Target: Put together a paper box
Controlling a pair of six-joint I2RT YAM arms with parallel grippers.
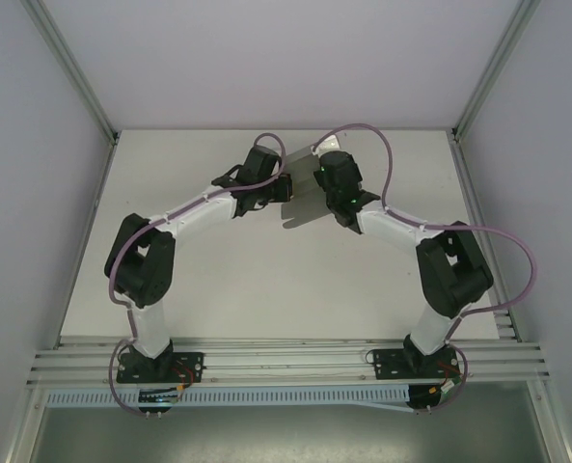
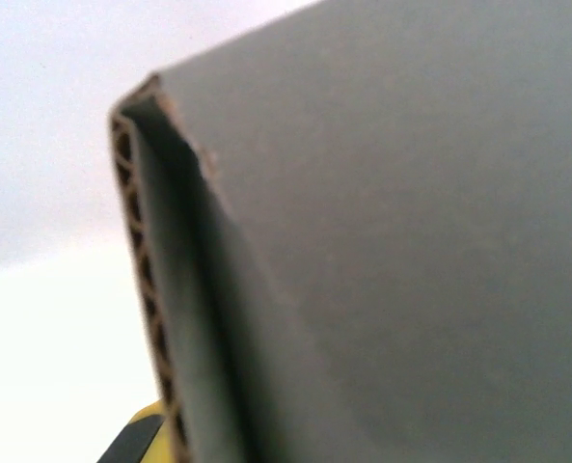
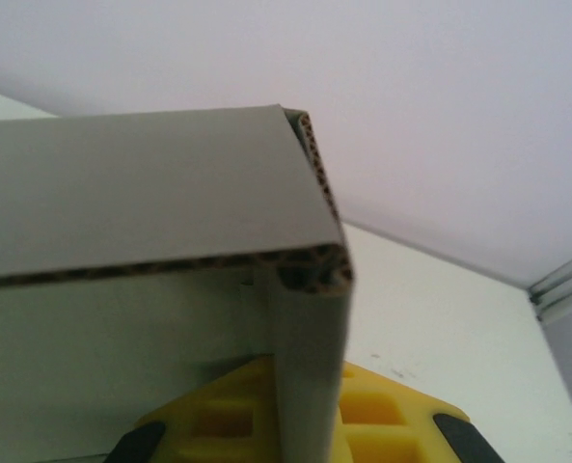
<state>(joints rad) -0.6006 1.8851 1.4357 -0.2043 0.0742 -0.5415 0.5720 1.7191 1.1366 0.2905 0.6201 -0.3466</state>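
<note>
If you read the overhead shot from the left, you've got the left arm point(image 1: 184, 217) reaching toward the far middle of the table point(image 1: 266, 289). Its left gripper point(image 1: 286, 188) is clenched down on the left side of the paper box point(image 1: 301, 210). On that wrist cam the grey card point(image 2: 411, 241) sits right up against the lens, with its corrugated edge running down the left and a bit of yellow fingertip point(image 2: 143, 431) poking out at the bottom. The box itself sits between the two claws, at the far middle of the table. I can't tell from above if it's resting on the surface or held off it. Over on the right, the right gripper point(image 1: 318, 185) is clamped on the other side. Its wrist cam shows a folded corner of the box point(image 3: 122, 183), one panel on top and a flap dropping straight down in front of the yellow fingers point(image 3: 387, 415).
</note>
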